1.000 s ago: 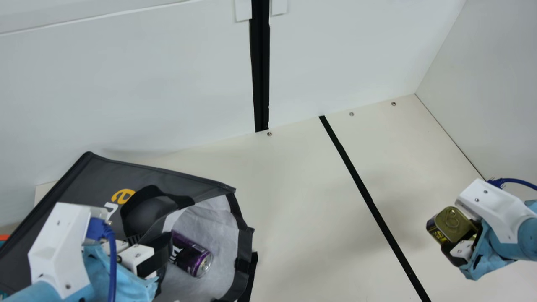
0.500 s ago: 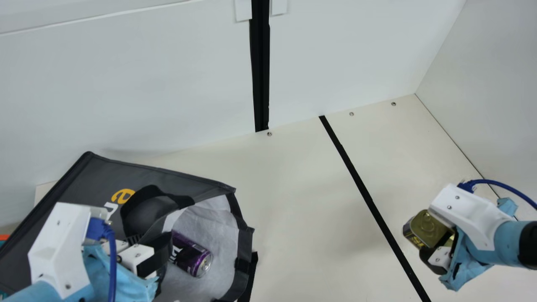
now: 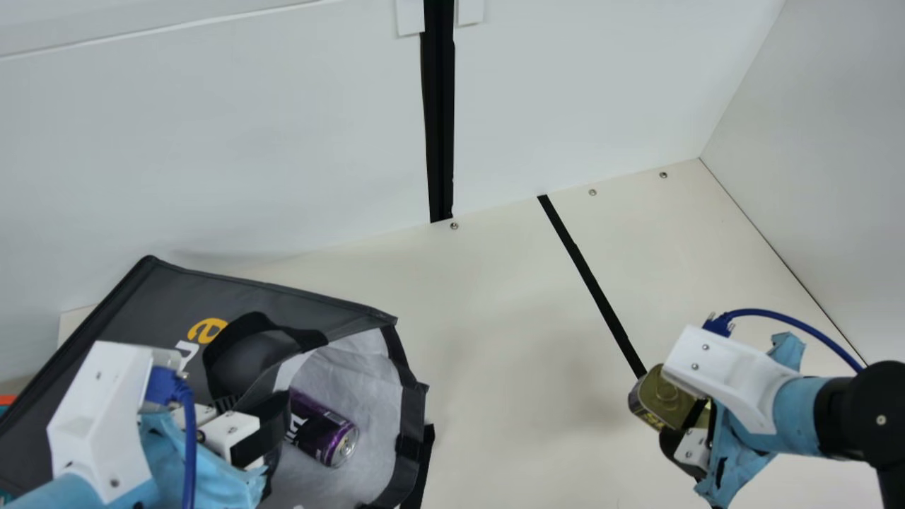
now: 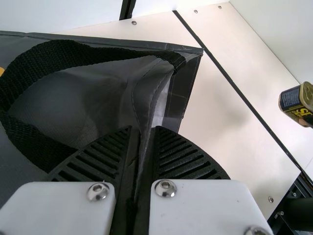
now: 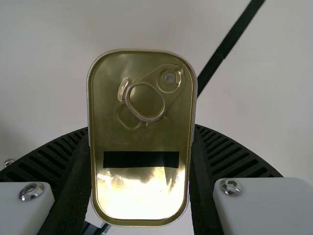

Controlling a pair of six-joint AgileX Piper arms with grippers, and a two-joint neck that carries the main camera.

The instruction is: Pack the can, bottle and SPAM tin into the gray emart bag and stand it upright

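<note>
Right now the SPAM tin [image 3: 661, 396] is in the right gripper [image 3: 682, 428], whose ribbed fingers grasp it by two opposite sides, above the table [image 3: 495, 318]. Its gold lid, with the pull ring [image 5: 146, 105], faces the wrist camera, and a black bar-shaped mark crosses that lid. In the main view the tin overlaps the black strip [image 3: 594, 283] running along the table, and it is well apart from the gray emart bag [image 3: 269, 290].

The bag lies on its side, its mouth turned toward the middle of the table and its pale lining [image 3: 360, 382] in view. Inside, near the mouth, the purple can [image 3: 322, 431] lies tipped over, one end hidden behind the bag's edge and the left gripper [image 3: 265, 410]. That gripper is clenched on a fold of dark fabric at the mouth, so it stands in the way on that side of the opening. Just beside it the black handle [image 3: 258, 322] loops over the bag's upper face.

A blue cable [image 3: 785, 318] arches above the right arm. Farther out, an orange thing [image 3: 7, 400] is cut off by the main view's left edge, and a white wall [image 3: 212, 141] rises behind the bag, with a black upright strip [image 3: 440, 113] on it.
</note>
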